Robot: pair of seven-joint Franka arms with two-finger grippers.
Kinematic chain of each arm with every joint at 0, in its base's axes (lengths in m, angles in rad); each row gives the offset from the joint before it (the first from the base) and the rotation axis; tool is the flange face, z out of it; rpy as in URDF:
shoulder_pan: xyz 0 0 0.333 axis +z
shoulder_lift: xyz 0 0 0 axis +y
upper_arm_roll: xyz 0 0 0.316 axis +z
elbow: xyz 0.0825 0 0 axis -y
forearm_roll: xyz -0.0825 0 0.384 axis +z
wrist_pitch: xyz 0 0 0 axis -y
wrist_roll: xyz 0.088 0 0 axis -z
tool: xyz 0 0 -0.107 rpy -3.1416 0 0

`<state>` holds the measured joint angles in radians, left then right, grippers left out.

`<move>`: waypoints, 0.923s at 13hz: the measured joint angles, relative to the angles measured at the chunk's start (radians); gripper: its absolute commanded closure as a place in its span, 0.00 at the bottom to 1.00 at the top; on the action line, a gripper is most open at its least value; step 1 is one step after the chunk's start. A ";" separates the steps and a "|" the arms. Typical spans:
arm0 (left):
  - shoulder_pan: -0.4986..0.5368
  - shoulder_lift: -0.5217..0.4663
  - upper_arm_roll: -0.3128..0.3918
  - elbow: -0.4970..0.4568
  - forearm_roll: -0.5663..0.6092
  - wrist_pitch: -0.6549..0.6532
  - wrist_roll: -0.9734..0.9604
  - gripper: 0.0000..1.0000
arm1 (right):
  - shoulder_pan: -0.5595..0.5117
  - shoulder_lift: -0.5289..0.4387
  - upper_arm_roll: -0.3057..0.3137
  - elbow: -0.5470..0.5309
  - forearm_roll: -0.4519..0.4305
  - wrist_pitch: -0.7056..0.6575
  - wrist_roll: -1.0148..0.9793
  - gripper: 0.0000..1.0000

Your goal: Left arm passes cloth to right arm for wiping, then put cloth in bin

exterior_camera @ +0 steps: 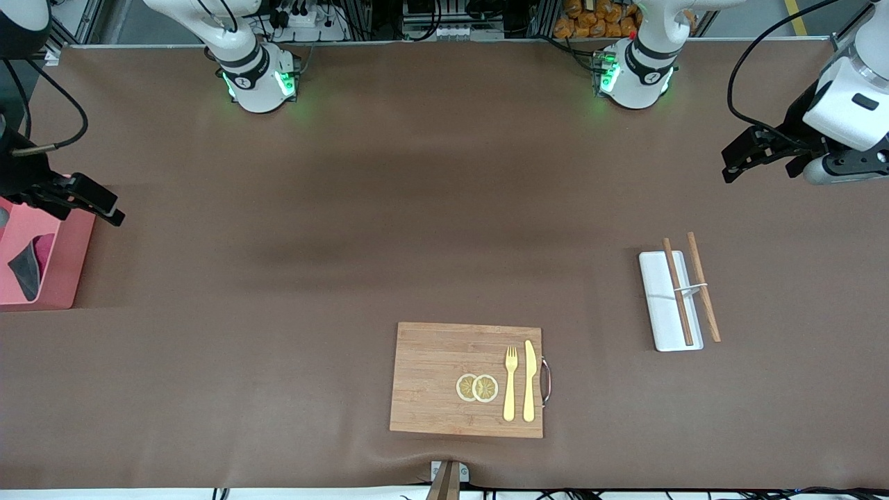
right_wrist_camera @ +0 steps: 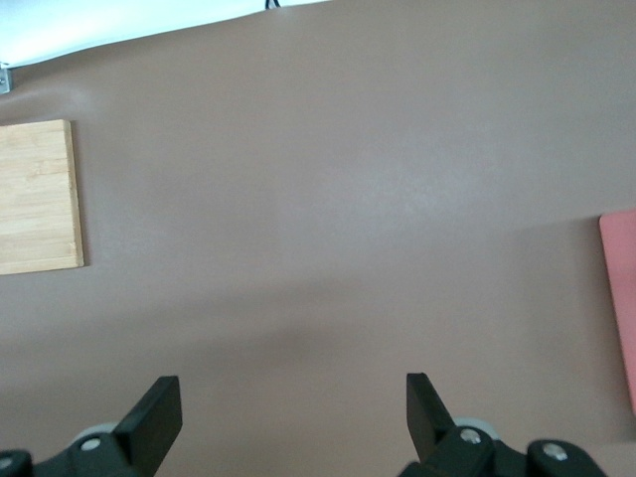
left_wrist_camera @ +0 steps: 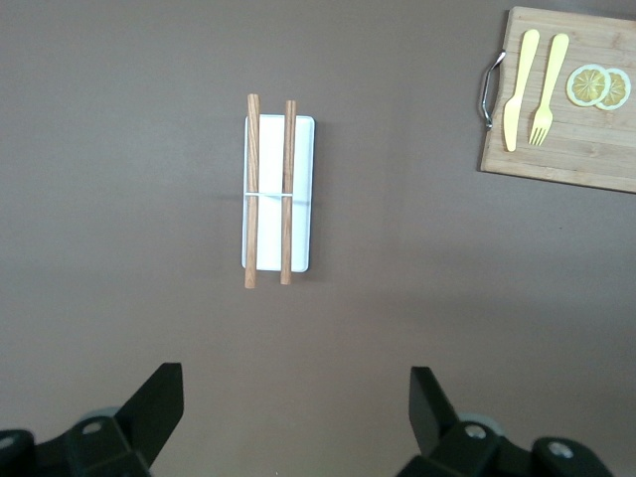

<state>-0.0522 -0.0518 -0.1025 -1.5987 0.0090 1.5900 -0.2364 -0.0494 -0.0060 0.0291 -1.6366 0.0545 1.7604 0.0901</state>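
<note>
1. Starting at the right arm's end of the counter (exterior_camera: 347, 229), the bin (exterior_camera: 66, 267) sits at the edge with the cloth (exterior_camera: 29, 267) lying inside it, dark grey side showing with some crimson-pink.
2. The right claw (exterior_camera: 87, 198) hangs high over bare counter beside the bin, its fingers (right_wrist_camera: 149, 422) spread wide and holding nothing; that arm is moving.
3. Nearer the front camera, mid-counter, lies the wooden board (exterior_camera: 444, 361) carrying two lemon slices (exterior_camera: 477, 387), a yellow fork (exterior_camera: 510, 382) and a yellow knife (exterior_camera: 529, 380); a metal handle (exterior_camera: 546, 380) is at its edge.
4. Toward the left arm's end, a white tray (exterior_camera: 660, 305) has two wooden chopsticks (exterior_camera: 677, 292) lying along it, joined by a thin band.
5. The left claw (exterior_camera: 746, 156) is up over bare counter near that end, fingers (left_wrist_camera: 154, 407) wide apart and empty.
6. No readable writing or labels show anywhere.
</note>
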 measured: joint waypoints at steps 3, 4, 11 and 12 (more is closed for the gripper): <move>0.001 0.000 0.000 0.002 0.000 0.001 0.000 0.00 | 0.011 0.000 0.002 0.003 -0.039 0.002 -0.027 0.00; 0.002 0.000 0.000 0.005 0.000 0.001 0.000 0.00 | 0.016 0.000 0.002 0.003 -0.040 0.001 -0.028 0.00; 0.004 0.000 0.002 0.017 0.000 0.000 0.000 0.00 | 0.020 0.000 0.002 0.003 -0.041 -0.013 -0.043 0.00; 0.004 0.000 0.002 0.021 0.000 -0.003 0.000 0.00 | 0.020 0.000 0.003 0.003 -0.041 -0.014 -0.043 0.00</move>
<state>-0.0481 -0.0518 -0.1004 -1.5775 0.0090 1.5865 -0.2364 -0.0293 -0.0056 0.0317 -1.6339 0.0132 1.7468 0.0472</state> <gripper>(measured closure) 0.000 0.000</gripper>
